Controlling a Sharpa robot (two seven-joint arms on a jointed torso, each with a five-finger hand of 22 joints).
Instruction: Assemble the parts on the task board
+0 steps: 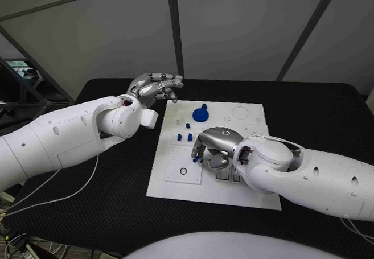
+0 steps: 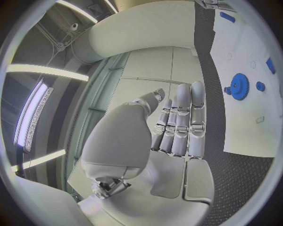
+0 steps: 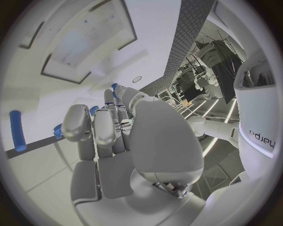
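The white task board (image 1: 238,190) lies mid-table. A blue gear (image 1: 201,113) stands near its far edge, with small blue pegs (image 1: 188,127) just nearer. My right hand (image 1: 217,151) is over the board's middle, fingers curled downward; a small blue part (image 1: 196,157) shows at its fingertips. In the right wrist view blue bits (image 3: 92,110) peek between the fingers (image 3: 104,127), and whether they are gripped is hidden. A loose blue peg (image 3: 18,129) lies on the board beside that hand. My left hand (image 1: 155,88) hovers off the board's far left corner and holds nothing; its fingers (image 2: 179,122) are stretched out.
The black table (image 1: 318,113) surrounds the board. A small black ring (image 1: 183,171) sits on the board's near left part, and round outlines (image 1: 239,112) mark its far right part. In the left wrist view the gear (image 2: 240,86) and board (image 2: 247,127) lie beyond the fingers.
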